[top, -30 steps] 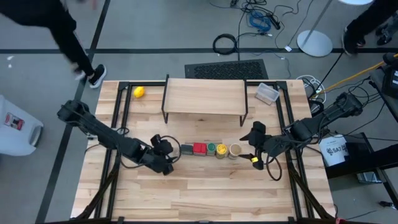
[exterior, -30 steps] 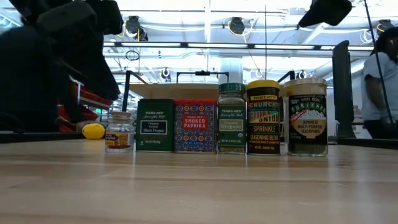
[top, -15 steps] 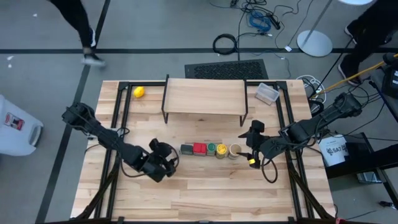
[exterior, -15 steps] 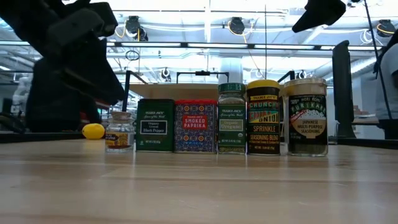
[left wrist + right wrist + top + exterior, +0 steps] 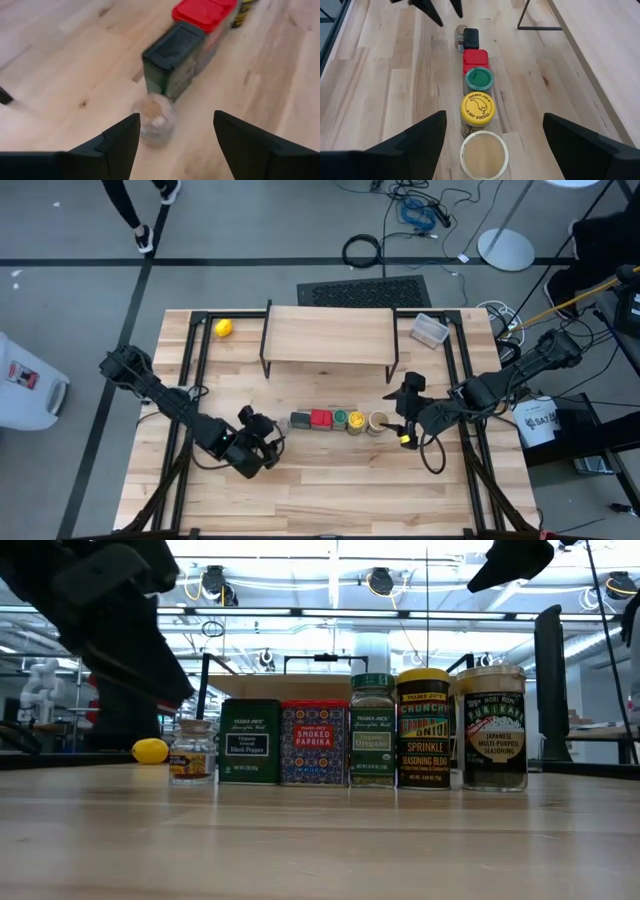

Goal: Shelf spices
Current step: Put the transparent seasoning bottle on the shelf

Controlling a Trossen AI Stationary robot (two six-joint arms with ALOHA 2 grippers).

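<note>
Toppling is being risked: the tiny brownish jar [image 5: 153,119] is being lined up between the spread jaws of the left gripper [image 5: 172,142], tight against the black pepper tin [image 5: 175,64]; the right gripper [image 5: 490,145] is being held open above the furikake jar [image 5: 484,156].

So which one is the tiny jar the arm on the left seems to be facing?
Find the wooden shelf at the table's far side; in front of it runs a row of spice containers. The tiny jar ends that row, beside the dark green tin. It is clear glass, much the shortest, and sits before the left tool.

Robotics lab: ceiling lights [image 5: 380,581], floor cables [image 5: 420,210].
</note>
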